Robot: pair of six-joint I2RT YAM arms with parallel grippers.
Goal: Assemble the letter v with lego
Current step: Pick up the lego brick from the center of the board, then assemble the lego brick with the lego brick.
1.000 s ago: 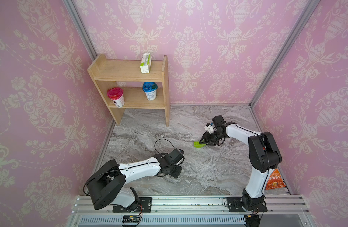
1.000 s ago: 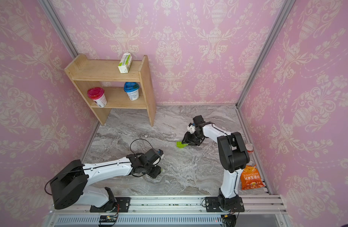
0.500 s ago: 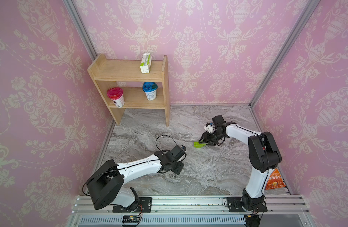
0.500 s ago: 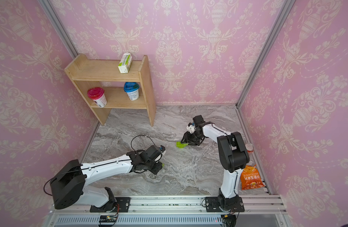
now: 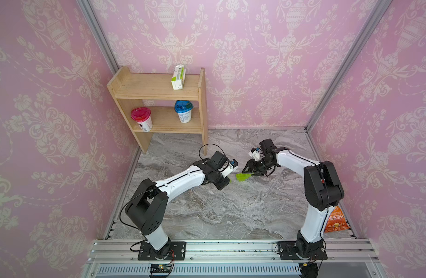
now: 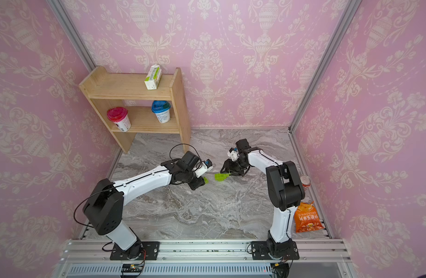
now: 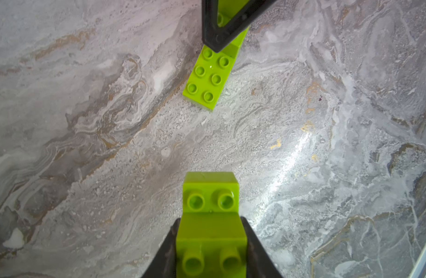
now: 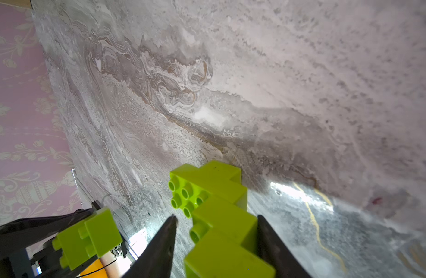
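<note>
Gripping a small lego piece made of two stepped lime-green bricks, the left claw is clenched on it, with both fingers against its sides in the left wrist view. Just right of it and apart from it, a stepped lego run is held up over the marble table, around the middle and slightly toward the far side. It has a longer studded brick at its left end and square bricks stacked in steps behind. The right claw holds this run between its fingers, and the run moves along with the claw. A wooden shelf stands in the far left corner, and an orange snack bag leans by the right arm's base.
</note>
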